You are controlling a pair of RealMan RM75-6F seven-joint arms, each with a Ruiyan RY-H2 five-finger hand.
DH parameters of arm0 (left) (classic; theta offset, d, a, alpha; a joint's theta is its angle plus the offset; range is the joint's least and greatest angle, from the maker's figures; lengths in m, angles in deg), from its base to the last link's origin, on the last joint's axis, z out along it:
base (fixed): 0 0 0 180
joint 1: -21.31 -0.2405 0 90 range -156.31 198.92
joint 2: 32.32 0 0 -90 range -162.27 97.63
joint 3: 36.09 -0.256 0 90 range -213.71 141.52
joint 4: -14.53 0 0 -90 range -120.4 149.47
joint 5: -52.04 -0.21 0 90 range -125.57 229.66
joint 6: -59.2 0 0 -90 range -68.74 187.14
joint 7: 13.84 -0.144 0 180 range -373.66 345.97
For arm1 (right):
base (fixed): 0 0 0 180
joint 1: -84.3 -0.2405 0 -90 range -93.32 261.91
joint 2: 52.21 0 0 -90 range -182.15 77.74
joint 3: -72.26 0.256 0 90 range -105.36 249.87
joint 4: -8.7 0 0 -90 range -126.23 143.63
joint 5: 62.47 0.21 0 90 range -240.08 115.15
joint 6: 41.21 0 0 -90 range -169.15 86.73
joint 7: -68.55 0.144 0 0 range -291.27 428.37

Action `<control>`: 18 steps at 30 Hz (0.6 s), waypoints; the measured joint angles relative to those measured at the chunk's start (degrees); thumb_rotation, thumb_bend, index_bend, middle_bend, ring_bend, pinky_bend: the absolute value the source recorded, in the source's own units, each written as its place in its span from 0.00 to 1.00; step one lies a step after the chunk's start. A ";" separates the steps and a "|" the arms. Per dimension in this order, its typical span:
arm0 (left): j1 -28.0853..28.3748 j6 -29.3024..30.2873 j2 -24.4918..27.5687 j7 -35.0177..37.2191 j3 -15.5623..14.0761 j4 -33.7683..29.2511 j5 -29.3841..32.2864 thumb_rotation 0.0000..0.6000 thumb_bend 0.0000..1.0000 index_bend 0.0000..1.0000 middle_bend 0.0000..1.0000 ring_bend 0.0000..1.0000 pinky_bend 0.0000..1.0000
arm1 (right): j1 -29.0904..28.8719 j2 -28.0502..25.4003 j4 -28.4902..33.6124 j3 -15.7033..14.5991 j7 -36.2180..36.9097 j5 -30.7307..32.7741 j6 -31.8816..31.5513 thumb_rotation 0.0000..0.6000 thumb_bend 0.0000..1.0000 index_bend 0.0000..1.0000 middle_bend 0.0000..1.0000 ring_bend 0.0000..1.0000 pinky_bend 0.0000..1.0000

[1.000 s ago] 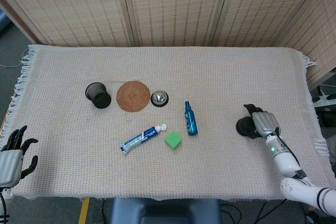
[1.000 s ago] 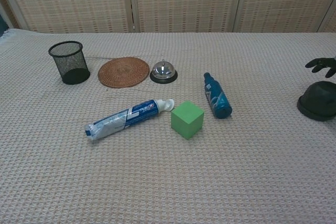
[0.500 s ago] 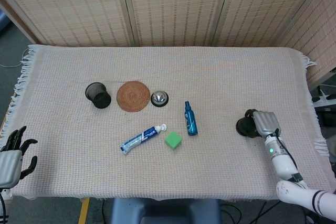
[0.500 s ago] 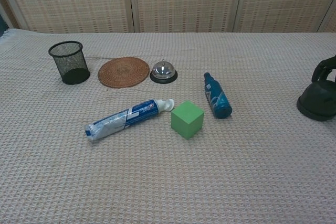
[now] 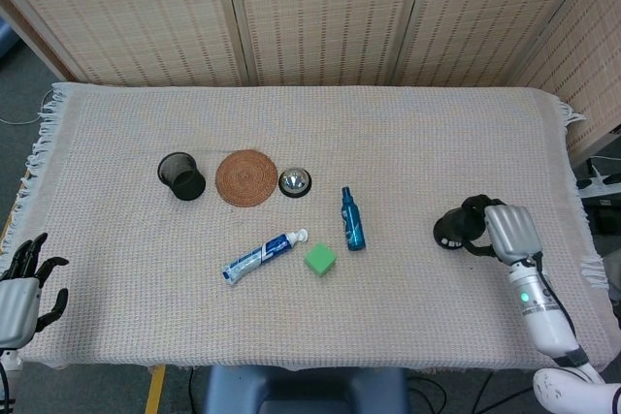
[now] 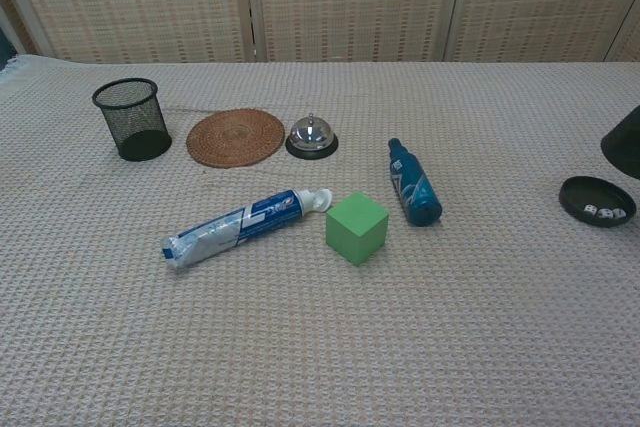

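**Right hand holds a dark cup above its tray with dice**

The right hand (image 5: pixel 506 230) is near the right edge of the table, and its fingers are closed around a dark cup (image 5: pixel 456 225), which it holds lifted and tilted to the side. In the chest view only a corner of the cup (image 6: pixel 626 142) shows at the right border. Below it, a small black round tray (image 6: pixel 597 200) lies on the cloth with white dice (image 6: pixel 603 212) inside.

The left hand (image 5: pixel 21 288) is at the near left corner of the table, fingers apart and holding nothing.

In the middle of the beige woven cloth (image 5: pixel 388 143) lie a blue bottle (image 6: pixel 413 183) on its side, a green cube (image 6: pixel 356 228) and a toothpaste tube (image 6: pixel 245 226). Behind them stand a silver bell (image 6: pixel 311 135), a round woven coaster (image 6: pixel 236 137) and a black mesh pen cup (image 6: pixel 133 119).
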 measured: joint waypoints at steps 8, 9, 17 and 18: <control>0.15 -0.43 -0.22 -0.43 -0.08 -0.05 0.20 1.00 0.42 0.33 0.00 0.00 0.38 | 2.34 -3.38 2.68 -3.61 -7.89 4.38 3.08 1.00 0.18 0.47 0.40 0.51 0.64; 0.15 -0.44 -0.23 -0.48 -0.08 -0.04 0.25 1.00 0.42 0.33 0.00 0.00 0.38 | 2.32 -3.52 2.69 -3.81 -8.03 4.78 4.05 1.00 0.18 0.47 0.40 0.51 0.64; 0.13 -0.45 -0.11 -0.16 -0.11 -0.02 0.15 1.00 0.42 0.33 0.00 0.00 0.38 | 1.05 -3.13 -0.04 -5.01 -9.30 7.14 11.33 1.00 0.18 0.28 0.23 0.20 0.45; 0.12 -0.43 -0.10 -0.14 -0.11 -0.02 0.13 1.00 0.42 0.33 0.00 0.00 0.38 | 0.83 -3.18 -0.14 -5.13 -9.56 7.52 12.09 1.00 0.16 0.21 0.17 0.12 0.38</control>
